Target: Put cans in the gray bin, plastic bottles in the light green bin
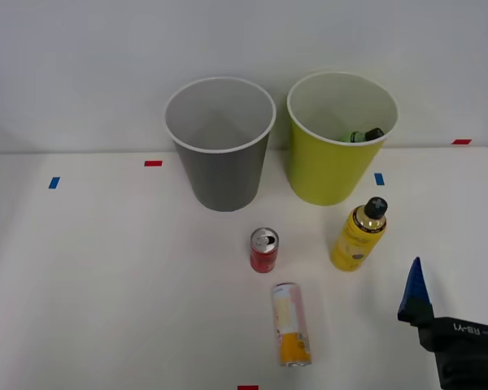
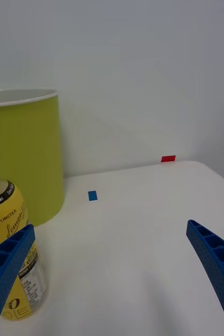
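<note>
I work in a lab test rig: a bare white table (image 1: 106, 284) against a plain wall (image 1: 81, 65), with red tape (image 1: 153, 163) and blue tape (image 1: 379, 179) placement marks stuck ahead of my jaws.

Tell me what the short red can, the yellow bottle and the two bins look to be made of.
Red can: likely metal, shiny silver lid with pull tab. Yellow bottle: probably glossy plastic under a printed label, with a black cap. Gray bin and light green bin: matte, white rolled rims, possibly coated paper or plastic.

White table (image 1: 106, 284), gray bin (image 1: 224, 175), light green bin (image 1: 329, 166), cans (image 1: 264, 250), yellow bottle (image 1: 358, 236), tape marks (image 1: 153, 163)
</note>
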You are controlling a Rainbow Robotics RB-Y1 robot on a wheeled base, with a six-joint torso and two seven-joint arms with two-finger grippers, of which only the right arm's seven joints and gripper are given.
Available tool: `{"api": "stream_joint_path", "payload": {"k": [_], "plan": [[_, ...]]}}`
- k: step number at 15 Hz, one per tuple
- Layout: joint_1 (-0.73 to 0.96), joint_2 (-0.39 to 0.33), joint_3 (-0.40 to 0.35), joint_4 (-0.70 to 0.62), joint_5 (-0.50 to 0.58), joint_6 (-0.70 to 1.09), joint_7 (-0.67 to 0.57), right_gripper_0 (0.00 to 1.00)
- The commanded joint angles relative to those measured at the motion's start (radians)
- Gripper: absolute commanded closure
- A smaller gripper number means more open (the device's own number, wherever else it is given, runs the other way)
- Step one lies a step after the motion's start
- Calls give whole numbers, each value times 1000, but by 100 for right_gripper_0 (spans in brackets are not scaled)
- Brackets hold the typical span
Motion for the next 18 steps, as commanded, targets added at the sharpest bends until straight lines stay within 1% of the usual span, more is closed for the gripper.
{"api": "stream_joint_path", "payload": {"k": [1, 3, 4, 5, 8, 10, 11, 13, 15, 16, 18], "plan": [[-12, 20, 35, 144, 237, -119, -206, 0], [18, 40, 7, 166, 412, -117, -306, 0], [44, 59, -17, 172, 542, -117, -386, 0], [67, 73, -30, 172, 623, -119, -452, 0], [116, 106, -68, 172, 814, -126, -619, 0], [138, 119, -82, 172, 898, -131, -693, 0], [150, 125, -91, 172, 964, -131, -732, 0], [156, 117, -92, 172, 1057, -133, -795, 0], [158, 116, -100, 172, 1165, -172, -843, 0], [161, 116, -100, 172, 1194, -194, -871, 0], [176, 120, -97, 172, 1214, -229, -863, 0]]}}
